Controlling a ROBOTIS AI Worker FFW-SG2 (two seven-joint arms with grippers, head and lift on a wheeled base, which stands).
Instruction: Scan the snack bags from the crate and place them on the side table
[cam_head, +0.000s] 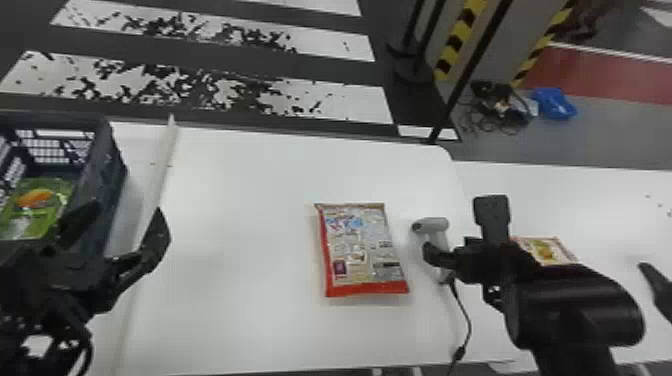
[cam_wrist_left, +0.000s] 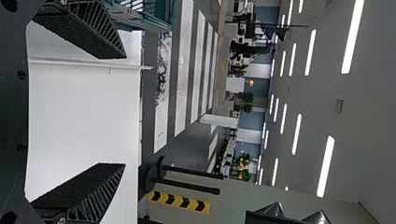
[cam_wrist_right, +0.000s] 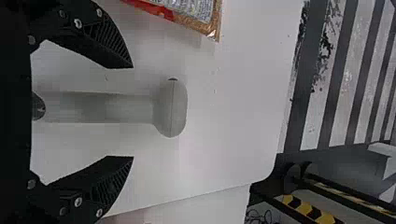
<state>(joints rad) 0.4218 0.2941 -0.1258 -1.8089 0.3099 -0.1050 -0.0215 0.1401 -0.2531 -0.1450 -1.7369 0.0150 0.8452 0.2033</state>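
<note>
1. At the barcode scanner (cam_head: 434, 226), spreading the right gripper (cam_head: 457, 227) wide; in the right wrist view, framing the scanner's grey handle between two separated black fingers (cam_wrist_right: 114, 44), with the rounded scanner head beyond the tips.
2. Over near the crate (cam_head: 111, 172), spreading the left gripper (cam_head: 127, 207) wide too; in the left wrist view, showing a broad gap between two ribbed fingers.
3. Just beside the scanner, on its left, lying flat on the white table (cam_head: 240, 225): a red-edged snack bag (cam_head: 365, 250), facing up with its printed, panelled side.
4. From the scanner's lower end, trailing a black cable (cam_head: 466, 320) toward the table's near edge.
5. To the right, beyond the right gripper, resting on the white side table (cam_head: 610, 200): a smaller snack bag (cam_head: 547, 250), hiding partly behind the black arm.
6. At far left, inside the dark slatted crate, lying low: a green snack bag (cam_head: 37, 205) with an orange patch, disappearing partly behind the left gripper.
7. Between crate and red-edged bag, running along the white surface: a pale strip (cam_head: 162, 175).
8. Past the tables, covering the dark floor: white stripes (cam_head: 225, 95) with black blotches; farther right, standing up: yellow-and-black striped posts (cam_head: 457, 40), and lying near them, a blue object (cam_head: 555, 104).
</note>
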